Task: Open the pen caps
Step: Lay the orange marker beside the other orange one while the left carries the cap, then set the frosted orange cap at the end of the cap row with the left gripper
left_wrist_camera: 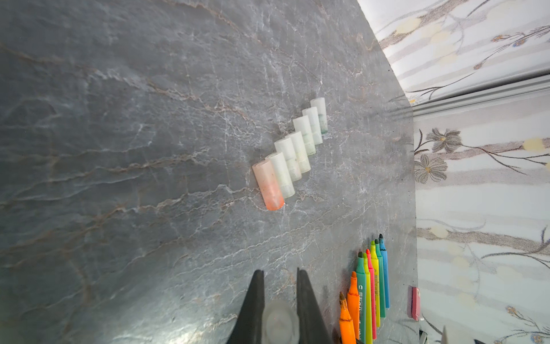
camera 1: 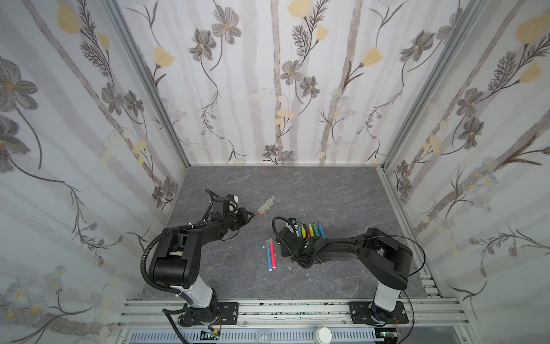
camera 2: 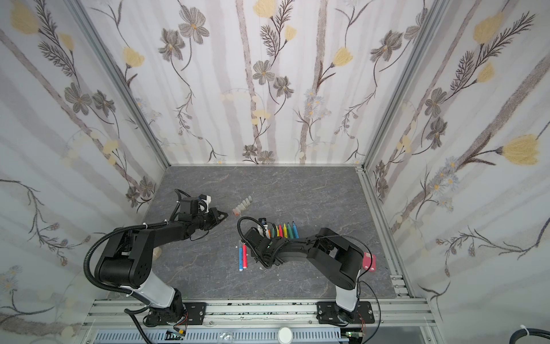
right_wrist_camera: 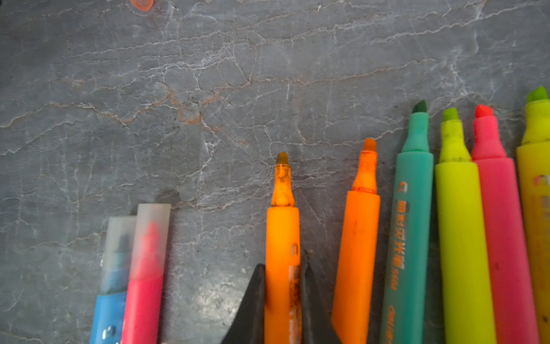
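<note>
Several loose translucent pen caps [left_wrist_camera: 293, 152] lie side by side in a slanted row mid-table [camera 1: 266, 206] [camera 2: 242, 205]; the nearest one is tinted orange [left_wrist_camera: 269, 187]. My left gripper [left_wrist_camera: 279, 272] [camera 1: 251, 213] hovers just short of that row, shut on one more whitish cap [left_wrist_camera: 279, 321]. Uncapped pens [camera 1: 311, 230] [camera 2: 285, 230] [left_wrist_camera: 372, 283] lie in a row to the right. My right gripper [right_wrist_camera: 282, 263] is shut on the barrel of an orange pen [right_wrist_camera: 282, 226] at that row's left end. A blue pen [right_wrist_camera: 111, 309] and a pink pen [right_wrist_camera: 143, 303] still wear caps [camera 1: 270, 256].
A small pink block [camera 2: 369, 261] [left_wrist_camera: 415, 302] lies near the right wall, behind my right arm. Floral walls close in the grey stone tabletop [camera 1: 297, 184] on three sides. A few white specks dot the table near the capped pens.
</note>
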